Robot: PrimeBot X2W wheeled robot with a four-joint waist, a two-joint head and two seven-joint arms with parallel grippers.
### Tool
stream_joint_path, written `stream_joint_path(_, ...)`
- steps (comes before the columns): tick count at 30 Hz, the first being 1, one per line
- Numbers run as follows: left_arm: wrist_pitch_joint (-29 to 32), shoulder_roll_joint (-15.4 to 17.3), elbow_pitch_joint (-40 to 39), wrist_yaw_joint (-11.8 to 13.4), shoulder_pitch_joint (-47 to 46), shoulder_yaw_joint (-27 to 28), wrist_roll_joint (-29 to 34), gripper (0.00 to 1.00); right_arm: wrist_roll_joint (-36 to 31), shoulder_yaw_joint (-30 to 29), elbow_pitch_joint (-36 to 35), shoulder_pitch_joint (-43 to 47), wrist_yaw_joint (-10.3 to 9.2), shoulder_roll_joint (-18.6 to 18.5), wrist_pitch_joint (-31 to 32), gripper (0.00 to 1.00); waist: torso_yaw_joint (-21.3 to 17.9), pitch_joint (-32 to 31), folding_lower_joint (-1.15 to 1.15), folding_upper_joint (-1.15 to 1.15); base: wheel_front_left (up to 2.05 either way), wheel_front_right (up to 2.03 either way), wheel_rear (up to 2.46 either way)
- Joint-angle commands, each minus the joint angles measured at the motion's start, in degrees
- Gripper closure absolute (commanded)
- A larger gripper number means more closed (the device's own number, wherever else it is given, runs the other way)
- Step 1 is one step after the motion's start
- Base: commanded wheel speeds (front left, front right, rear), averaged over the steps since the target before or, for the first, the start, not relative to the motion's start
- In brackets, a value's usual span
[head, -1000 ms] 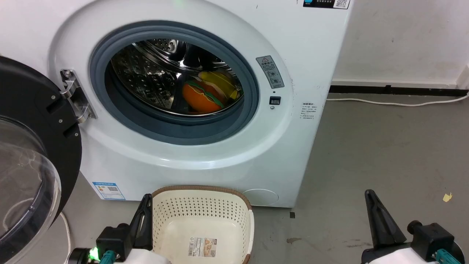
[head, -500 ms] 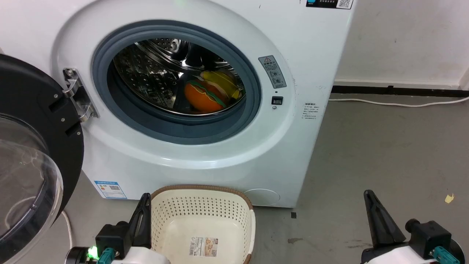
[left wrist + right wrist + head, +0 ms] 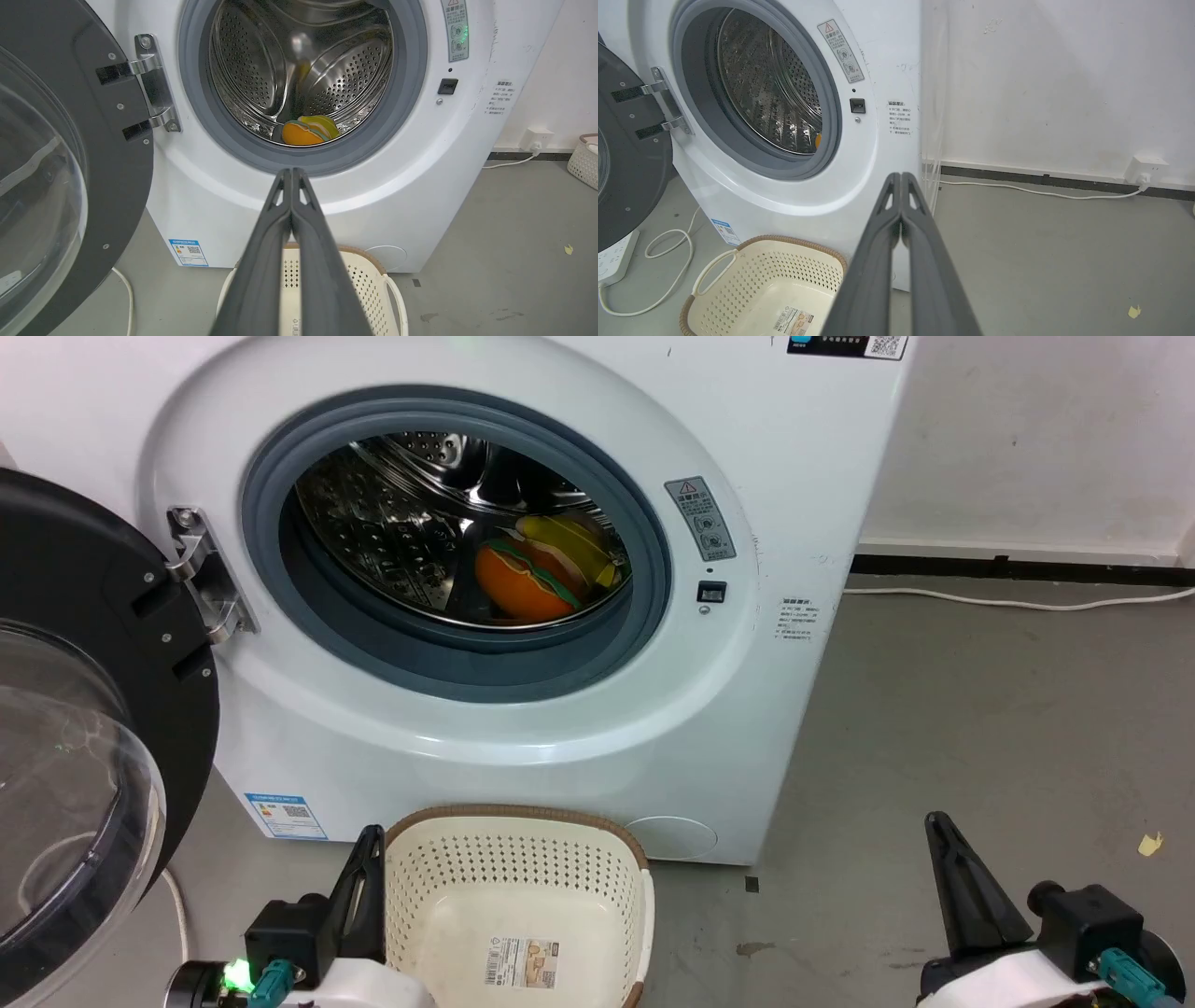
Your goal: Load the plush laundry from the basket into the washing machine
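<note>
Inside the steel drum of the white washing machine [image 3: 523, 728] lie both plush toys: the orange striped bun [image 3: 519, 583] in front and the yellow doll [image 3: 571, 543] behind it. The bun [image 3: 299, 134] also shows in the left wrist view. On the floor before the washer stands the cream basket [image 3: 518, 868], holding nothing but its paper label. My left gripper [image 3: 372, 845] is shut beside the basket's left rim. My right gripper [image 3: 936, 831] is shut over the floor at the lower right. The fingers press together in both wrist views.
The washer's black-rimmed clear door [image 3: 84, 728] stands wide open at the left. A white cable [image 3: 1018, 599] runs along the back wall's base. Another white basket [image 3: 584, 158] sits at the far right by the wall. A power strip [image 3: 614, 254] lies under the door.
The whole head view has shifted slightly, so the camera moved. Both grippers stay shut in about the same places; the toys and basket have not moved.
</note>
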Motion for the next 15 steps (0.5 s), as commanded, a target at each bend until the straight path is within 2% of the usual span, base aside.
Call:
stream_joint_path(1, 0.39, -0.18, -0.46, -0.26, -0.83, 0.38, 0.59, 1.00, -0.48, -0.05, -0.35, -0.73, -0.02, -0.01, 0.33, 1.00, 0.04, 0.00, 0.00, 0.00, 0.00, 0.00, 0.00)
stream_joint_path(15, 2.04, -0.63, -1.19, -0.58, -1.07, 1.14, 1.62, 1.00, -1.52, -0.18, -0.56, -1.22, -0.02, -0.01, 1.98, 1.00, 0.44, 0.04, 0.00, 0.00, 0.00, 0.00, 0.00)
